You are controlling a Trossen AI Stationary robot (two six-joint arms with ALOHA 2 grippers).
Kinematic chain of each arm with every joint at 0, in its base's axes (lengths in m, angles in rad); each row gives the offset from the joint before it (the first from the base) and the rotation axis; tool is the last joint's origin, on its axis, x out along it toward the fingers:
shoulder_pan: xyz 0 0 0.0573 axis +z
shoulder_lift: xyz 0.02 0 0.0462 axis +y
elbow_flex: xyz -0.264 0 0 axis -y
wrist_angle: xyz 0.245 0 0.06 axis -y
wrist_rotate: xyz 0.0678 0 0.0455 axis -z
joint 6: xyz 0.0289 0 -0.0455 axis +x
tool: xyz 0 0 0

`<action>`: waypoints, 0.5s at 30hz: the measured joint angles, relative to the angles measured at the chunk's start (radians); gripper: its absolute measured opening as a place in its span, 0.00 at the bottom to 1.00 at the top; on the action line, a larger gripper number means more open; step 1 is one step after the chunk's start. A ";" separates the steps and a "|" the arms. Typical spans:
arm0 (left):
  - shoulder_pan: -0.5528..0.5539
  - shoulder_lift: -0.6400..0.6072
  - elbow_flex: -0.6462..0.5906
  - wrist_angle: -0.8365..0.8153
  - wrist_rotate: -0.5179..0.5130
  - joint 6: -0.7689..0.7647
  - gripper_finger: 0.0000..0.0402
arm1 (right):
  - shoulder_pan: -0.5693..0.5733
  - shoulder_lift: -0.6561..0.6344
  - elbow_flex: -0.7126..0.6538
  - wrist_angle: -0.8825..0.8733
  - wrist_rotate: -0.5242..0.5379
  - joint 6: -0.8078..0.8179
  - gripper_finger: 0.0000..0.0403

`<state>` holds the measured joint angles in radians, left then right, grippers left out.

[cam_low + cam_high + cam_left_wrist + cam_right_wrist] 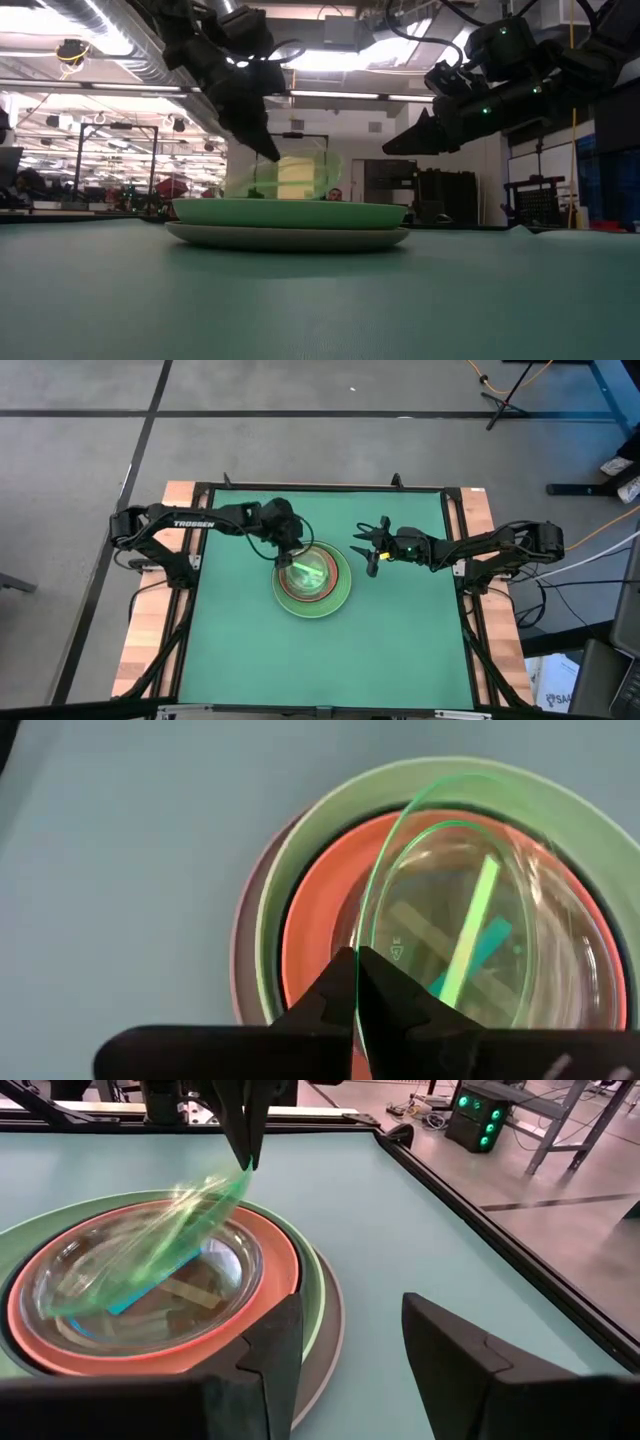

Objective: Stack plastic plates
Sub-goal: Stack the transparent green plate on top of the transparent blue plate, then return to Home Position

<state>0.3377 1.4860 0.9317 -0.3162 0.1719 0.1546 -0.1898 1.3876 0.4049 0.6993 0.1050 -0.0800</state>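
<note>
A stack of plates (335,598) sits mid-table: grey (240,970) at the bottom, then light green (300,850), a dark teal rim, and salmon (305,935), with translucent plates (215,1280) nested inside. My left gripper (288,555) is over the stack's left side, shut on a translucent green plate (150,1245), which also shows tilted in the low view (295,175). My right gripper (368,550) hovers open just right of the stack, touching nothing; its fingers (265,1360) show wide apart. My left gripper (247,1155) pinches the translucent green plate by its rim (362,935) between both fingers, coming from above and pointing down. The plate is tilted, its held rim raised. Its opposite rim (60,1305) is low in the stack on the translucent plates there.
Green mat (250,650) spreads open around the stack. The table's dark frame edge (480,1210) runs along the right side. Wooden side boards (150,630) flank the mat. Floor and cables lie beyond.
</note>
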 joint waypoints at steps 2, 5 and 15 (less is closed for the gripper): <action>0.000 0.000 -0.001 -0.005 -0.003 0.001 0.03 | 0.000 0.000 0.000 0.000 0.000 0.001 0.41; 0.000 0.000 -0.001 -0.005 -0.003 0.010 0.10 | 0.000 0.000 0.000 0.001 -0.010 0.008 0.41; 0.007 -0.065 0.002 -0.006 -0.026 0.091 0.26 | 0.000 -0.005 0.000 0.001 -0.006 0.023 0.41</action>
<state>0.3447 1.4211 0.9333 -0.3226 0.1454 0.2455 -0.1902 1.3826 0.4049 0.6999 0.0994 -0.0566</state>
